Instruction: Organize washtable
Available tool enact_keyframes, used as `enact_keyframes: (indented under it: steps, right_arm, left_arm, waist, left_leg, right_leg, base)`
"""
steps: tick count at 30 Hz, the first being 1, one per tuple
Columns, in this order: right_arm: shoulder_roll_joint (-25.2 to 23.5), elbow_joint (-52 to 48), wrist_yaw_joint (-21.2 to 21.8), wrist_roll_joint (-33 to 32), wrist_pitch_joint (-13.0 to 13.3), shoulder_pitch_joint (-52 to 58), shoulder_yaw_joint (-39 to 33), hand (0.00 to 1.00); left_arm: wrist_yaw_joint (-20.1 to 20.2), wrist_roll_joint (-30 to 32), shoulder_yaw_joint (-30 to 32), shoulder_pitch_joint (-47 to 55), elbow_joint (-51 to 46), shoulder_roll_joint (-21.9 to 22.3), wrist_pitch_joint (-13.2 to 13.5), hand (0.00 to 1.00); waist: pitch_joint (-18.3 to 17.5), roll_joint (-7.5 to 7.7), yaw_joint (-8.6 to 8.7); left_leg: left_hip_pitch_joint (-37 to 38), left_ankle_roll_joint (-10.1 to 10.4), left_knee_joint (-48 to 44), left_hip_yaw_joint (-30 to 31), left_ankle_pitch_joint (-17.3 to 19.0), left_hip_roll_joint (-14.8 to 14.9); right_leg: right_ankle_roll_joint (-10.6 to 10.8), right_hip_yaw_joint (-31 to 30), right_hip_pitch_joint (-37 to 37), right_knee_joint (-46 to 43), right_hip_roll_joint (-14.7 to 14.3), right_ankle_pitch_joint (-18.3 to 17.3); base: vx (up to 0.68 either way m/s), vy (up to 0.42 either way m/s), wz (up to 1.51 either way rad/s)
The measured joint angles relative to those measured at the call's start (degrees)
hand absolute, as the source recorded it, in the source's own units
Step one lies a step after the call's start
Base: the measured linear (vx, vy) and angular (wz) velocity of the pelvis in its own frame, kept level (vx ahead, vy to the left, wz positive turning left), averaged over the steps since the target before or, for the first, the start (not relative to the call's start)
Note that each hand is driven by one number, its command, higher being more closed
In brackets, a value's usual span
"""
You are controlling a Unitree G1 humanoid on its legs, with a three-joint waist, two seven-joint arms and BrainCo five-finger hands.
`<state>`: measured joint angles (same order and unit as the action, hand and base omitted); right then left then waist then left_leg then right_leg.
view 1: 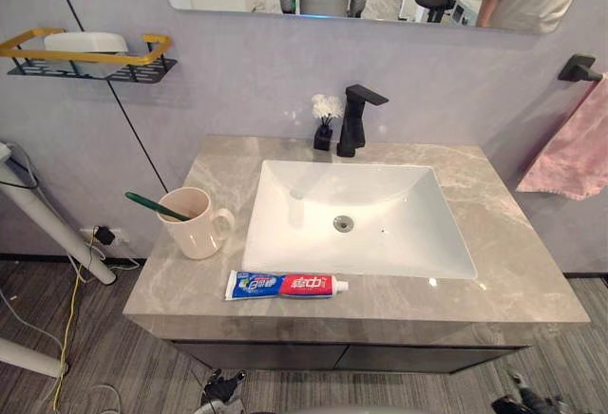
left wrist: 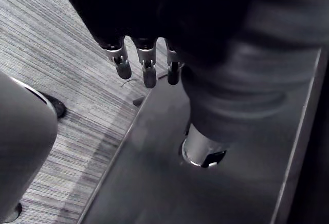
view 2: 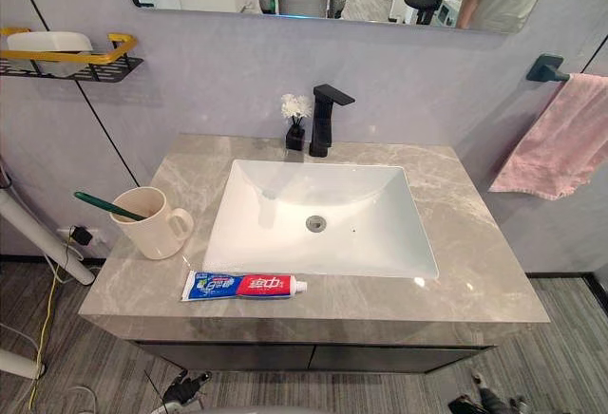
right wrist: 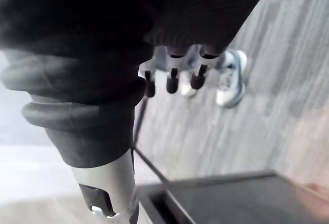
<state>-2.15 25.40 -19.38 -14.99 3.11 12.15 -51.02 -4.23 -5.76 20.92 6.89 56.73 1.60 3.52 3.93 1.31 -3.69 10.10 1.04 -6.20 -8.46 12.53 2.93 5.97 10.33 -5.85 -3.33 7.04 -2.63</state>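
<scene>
Your left hand (left wrist: 148,73) is hanging loose, its silver, dark-tipped fingers straight and gripping nothing, over the striped grey floor (left wrist: 61,44) beside a smooth dark panel. Your right hand (right wrist: 172,81) is dangling just as slack and unloaded above the same floor, near what seem to be a person's pale shoes (right wrist: 230,82).

Up on the veined grey stone countertop (view 1: 513,262), a flat blue-and-red toothpaste tube (view 1: 285,286) is lying along the front edge, just before the glossy white rectangular basin (view 1: 285,205). To its left a cream handled mug (view 1: 195,226) is standing upright, and a green toothbrush (view 1: 157,207) is leaning out of it. An angular matte black faucet (view 1: 356,120) is rising behind the basin.
</scene>
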Motion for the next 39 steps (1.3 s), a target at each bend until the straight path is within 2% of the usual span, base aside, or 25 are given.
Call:
enact_keyframes:
  steps: [2, 5, 9, 11, 13, 16, 18, 20, 22, 25, 26, 28, 30, 32, 34, 37, 39]
  right_arm:
    - [1.3, -5.3, -1.7, 1.5, 0.0, 0.7, -3.1, 0.00]
    - [3.2, -15.8, -4.8, 3.6, 0.0, 1.2, -5.8, 0.00]
    - [4.0, -26.2, -8.4, 5.2, 0.2, 0.9, -6.3, 0.00]
    - [6.2, -30.7, -8.5, 5.7, 0.2, -0.3, -5.7, 0.00]
    - [11.5, -35.0, -7.3, 7.7, 0.9, -3.0, -4.2, 0.00]
    - [16.7, -35.2, -5.0, 8.8, 2.2, -6.6, -1.6, 0.00]
    - [20.3, -35.1, -3.0, 8.8, 3.1, -9.7, 2.6, 0.00]
    - [26.6, -33.0, 1.8, 9.1, 4.3, -13.6, 10.3, 0.00]
    - [29.0, -31.6, 3.8, 9.1, 4.8, -15.5, 13.9, 0.00]
    - [33.6, -30.5, 9.6, 8.4, 6.7, -20.1, 25.7, 0.00]
    - [34.2, -30.5, 10.6, 8.2, 7.1, -20.5, 27.7, 0.00]
    - [35.9, -31.5, 16.3, 4.4, 7.5, -23.7, 36.1, 0.00]
    - [37.5, -32.9, 19.3, 2.6, 7.7, -26.5, 42.7, 0.00]
    - [39.3, -37.3, 25.3, -1.4, 7.9, -29.3, 51.0, 0.00]
    - [39.4, -37.9, 29.1, -5.1, 8.0, -31.8, 57.0, 0.00]
    - [39.4, -37.7, 32.8, -8.2, 7.5, -33.3, 63.2, 0.00]
    - [39.5, -37.2, 35.0, -9.3, 6.3, -33.8, 67.4, 0.00]
  left_arm:
    - [-0.1, 0.3, 0.0, 0.0, 0.0, 0.5, 0.0, 0.00]
    - [-0.1, 1.5, -0.1, 0.9, 0.0, 0.6, 0.0, 0.00]
    - [-0.3, 2.1, -0.8, 1.0, 0.0, 0.5, 0.0, 0.00]
    - [-0.4, 2.1, -2.0, 1.2, 0.0, 0.4, 0.0, 0.00]
    - [0.1, 2.1, -4.2, 2.0, 0.0, 0.2, 0.1, 0.00]
    - [0.5, 2.1, -6.3, 2.1, 0.2, -0.8, 0.1, 0.00]
    - [0.7, 2.1, -8.5, 2.0, 1.3, -2.0, 0.3, 0.00]
    - [1.7, 2.1, -10.6, 1.9, 1.3, -3.1, 0.5, 0.00]
    - [1.8, 2.1, -11.7, 1.9, 1.3, -3.6, 0.8, 0.00]
    - [2.5, 2.1, -13.7, 1.9, 1.3, -4.6, 1.0, 0.00]
    - [2.8, 2.1, -14.0, 1.9, 1.3, -4.8, 1.1, 0.00]
    - [3.2, 2.1, -14.6, 1.9, 1.4, -5.2, 1.8, 0.00]
    - [3.5, 2.1, -14.6, 1.9, 1.4, -5.3, 2.0, 0.00]
    - [4.4, 2.0, -14.6, 1.4, 1.3, -5.3, 2.2, 0.00]
    - [4.4, 2.1, -14.6, 1.0, 1.4, -5.4, 2.2, 0.00]
    - [5.5, 2.0, -14.6, 0.4, 1.3, -6.1, 2.7, 0.00]
    - [5.5, 2.0, -14.6, -0.3, 1.3, -6.7, 3.1, 0.00]
  waist:
    - [0.0, -0.09, 0.57]
    - [-0.9, -0.19, 2.51]
    - [-1.3, -0.39, 2.93]
    - [-1.6, -0.78, 2.95]
    - [-2.3, -1.23, 2.91]
    - [-2.5, -1.18, 2.83]
    - [-2.5, -1.23, 3.16]
    - [-2.4, -1.05, 3.09]
    - [-2.4, -0.88, 2.86]
    - [-2.3, -0.67, 2.75]
    - [-2.3, -0.59, 2.76]
    - [-2.2, -0.38, 2.72]
    - [-2.2, -0.31, 2.58]
    - [-2.0, -0.10, 1.46]
    - [-1.8, 0.14, 0.91]
    - [-1.2, 0.61, 0.12]
    - [-0.6, 1.43, -0.53]
  left_leg:
    - [0.0, 0.1, -0.4, -0.1, 0.9, 0.1]
    - [0.0, 0.1, -0.7, -0.1, 1.2, 0.1]
    - [0.4, 0.0, -0.7, -0.1, 1.3, 0.1]
    - [0.4, -0.1, -0.7, -0.1, 1.3, -0.1]
    - [0.5, -0.1, -0.6, 0.4, 1.3, -0.3]
    - [0.5, -0.2, -0.6, 1.2, 1.2, -0.7]
    - [0.7, -0.3, -1.1, 2.3, 1.2, -1.0]
    - [0.7, -0.3, -1.8, 3.5, 1.2, -1.0]
    - [0.7, -0.3, -1.9, 3.9, 1.2, -1.0]
    - [0.4, -0.2, -1.6, 4.9, 0.6, -1.1]
    - [0.3, -0.2, -1.5, 5.3, 0.4, -1.1]
    - [0.2, -0.2, -0.4, 6.5, -0.5, -1.2]
    - [0.1, -0.1, 0.1, 7.1, -1.1, -1.2]
    - [-0.7, 0.2, 0.1, 8.5, -1.4, -1.0]
    - [-1.2, 0.4, 0.0, 9.7, -1.6, -0.9]
    - [-2.0, 0.4, 0.0, 11.7, -2.0, -1.0]
    - [-2.8, 0.5, -0.2, 12.6, -2.3, -1.1]
  right_leg:
    - [-0.2, -0.1, 0.1, -0.5, 0.0, -0.3]
    - [0.1, -0.1, 0.0, -0.9, 0.0, -0.8]
    - [0.2, -0.3, 0.0, -1.7, 0.1, -1.3]
    - [0.2, -0.5, 0.0, -1.7, 0.0, -1.3]
    - [0.2, -0.9, 0.0, -1.7, -0.1, -1.4]
    - [0.2, -1.0, -0.1, -1.7, 0.0, -1.5]
    - [0.2, -1.1, -0.8, -1.6, 0.0, -1.5]
    - [0.1, -0.9, -1.6, -1.6, 0.0, -1.5]
    - [0.1, -0.8, -1.9, -1.5, 0.0, -1.5]
    - [0.1, -0.2, -2.0, -1.4, 0.0, -1.5]
    - [0.1, 0.1, -2.1, -1.3, 0.1, -1.5]
    - [-0.1, 0.8, -2.1, -1.2, 0.1, -1.6]
    - [-0.1, 1.5, -2.1, -1.0, 0.0, -1.6]
    - [-0.1, 2.6, -2.3, -0.6, -0.2, -1.6]
    - [-0.1, 3.5, -2.5, -0.3, -0.3, -1.6]
    - [-0.4, 3.7, -2.8, -0.2, -0.3, -1.8]
    - [-0.4, 3.8, -2.8, 0.6, -0.3, -1.8]
  base:
    - [-0.01, 0.001, -0.02]
    - [0.00, 0.000, 0.00]
    - [0.00, 0.000, 0.00]
    - [0.00, 0.000, 0.00]
    - [0.00, -0.002, 0.02]
    - [-0.01, -0.004, 0.06]
    - [-0.02, -0.008, 0.18]
    - [-0.03, -0.026, 0.22]
    - [-0.06, -0.036, 0.13]
    - [-0.08, -0.053, 0.13]
    - [-0.04, -0.044, 0.20]
    - [-0.04, -0.053, 0.23]
    - [-0.03, -0.060, 0.22]
    - [-0.01, -0.065, 0.28]
    - [0.01, -0.052, 0.31]
    - [0.01, -0.039, 0.39]
    - [0.01, -0.025, 0.23]
